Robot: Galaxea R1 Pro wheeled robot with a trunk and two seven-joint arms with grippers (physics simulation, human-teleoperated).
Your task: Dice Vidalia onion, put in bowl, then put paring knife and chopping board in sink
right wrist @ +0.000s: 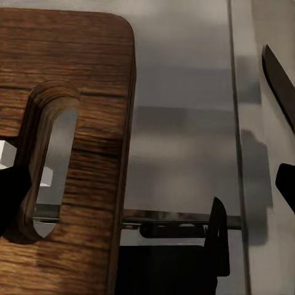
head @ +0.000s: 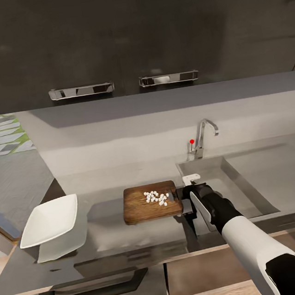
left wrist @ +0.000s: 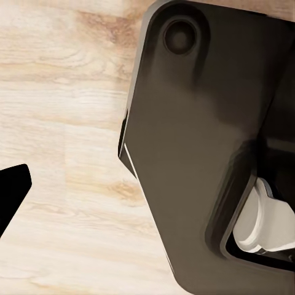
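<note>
Overhead, dark cabinets point(head: 128, 33); grey countertop point(head: 108, 239).

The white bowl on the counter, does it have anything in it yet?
Empty. The bowl shows a bare white inside in the head view, while the diced onion lies in a small heap on the chopping board.

Diced onion point(head: 156, 197) on chopping board point(head: 141, 209), between bowl point(head: 50, 220) and sink point(head: 216, 175)
</note>
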